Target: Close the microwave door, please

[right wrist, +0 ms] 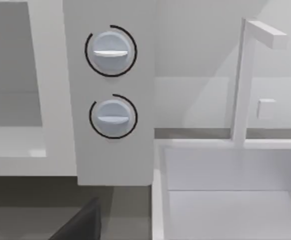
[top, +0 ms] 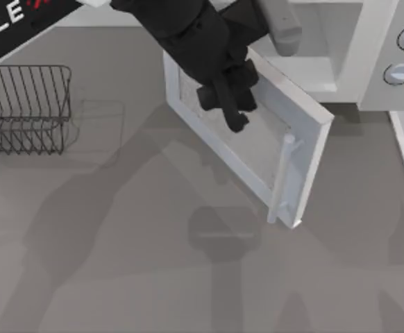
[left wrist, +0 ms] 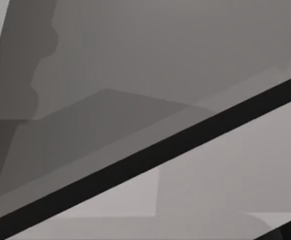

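Behind left gripper [top: 231,104]: microwave [top: 368,41], big white box, pale hollow inside, two round grey-blue knobs [right wrist: 110,51] on front panel. Under gripper: microwave door [top: 257,139], swung wide open, white frame, grey speckled window, pale bar handle [top: 284,177] on far free edge. Gripper sits on door's outer face, likely ready to push it shut. Fingers: cannot tell if spread or together. Far off to side: dark wire rack [top: 25,107].

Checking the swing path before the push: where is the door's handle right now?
In the top view the handle stands right of centre on the open door's free edge, below the microwave, right of the left tool.
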